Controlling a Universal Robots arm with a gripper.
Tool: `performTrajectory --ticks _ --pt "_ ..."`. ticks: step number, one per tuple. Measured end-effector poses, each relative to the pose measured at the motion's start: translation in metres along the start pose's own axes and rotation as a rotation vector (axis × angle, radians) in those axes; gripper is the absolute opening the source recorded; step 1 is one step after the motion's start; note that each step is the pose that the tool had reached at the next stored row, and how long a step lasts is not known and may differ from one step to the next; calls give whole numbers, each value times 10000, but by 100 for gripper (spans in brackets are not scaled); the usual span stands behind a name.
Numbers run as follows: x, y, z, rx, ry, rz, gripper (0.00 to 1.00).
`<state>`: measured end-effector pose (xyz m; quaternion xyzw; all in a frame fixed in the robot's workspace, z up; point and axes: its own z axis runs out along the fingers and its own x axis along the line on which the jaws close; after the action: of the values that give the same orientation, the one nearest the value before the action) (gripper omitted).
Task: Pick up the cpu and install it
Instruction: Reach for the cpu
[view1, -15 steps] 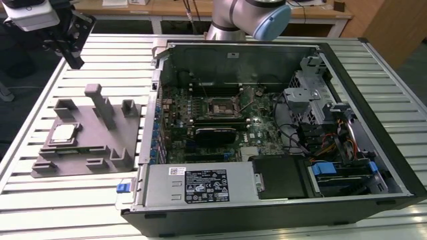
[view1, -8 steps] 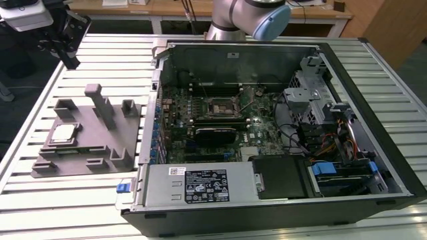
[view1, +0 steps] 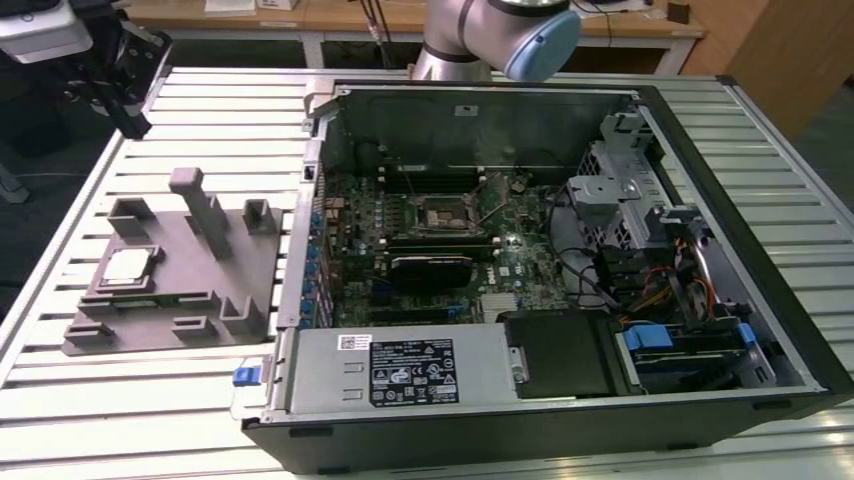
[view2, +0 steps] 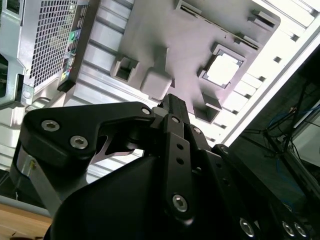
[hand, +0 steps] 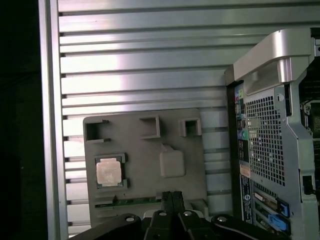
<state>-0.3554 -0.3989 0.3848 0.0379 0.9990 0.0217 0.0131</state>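
Resting flat in a square recess of the grey fixture, the cpu shows its pale silver top upward, and both wrist views confirm it seated there with nothing touching it. The fixture lies on the slatted metal table, just beside the open computer case and on the exterior view's left of it. Several upright blocks stand on the fixture around the cpu's recess, and none of them covers the chip. Inside the case, the motherboard carries a dark square socket with a metal frame. No pale chip is visible in it, though whether its frame is raised or latched cannot be told. The end effector is seen in the first wrist view with its two fingers drawn together and no gap between them, and nothing is gripped. The second wrist view shows the same closed, empty condition. It is judged to hang in the air off the fixture, well apart from the cpu and in contact with nothing. The arm rises beyond the far side of the case. Assessment: the task stands at its very beginning. The pick-up is not yet made, the cpu is not lifted from its recess, and the installation into the socket is wholly outstanding.
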Motion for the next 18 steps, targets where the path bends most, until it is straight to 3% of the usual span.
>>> performTrajectory --ticks 12,18 --pt "123 -9 3 0 0 0 11" --pt "227 -17 3 0 1 0 11"
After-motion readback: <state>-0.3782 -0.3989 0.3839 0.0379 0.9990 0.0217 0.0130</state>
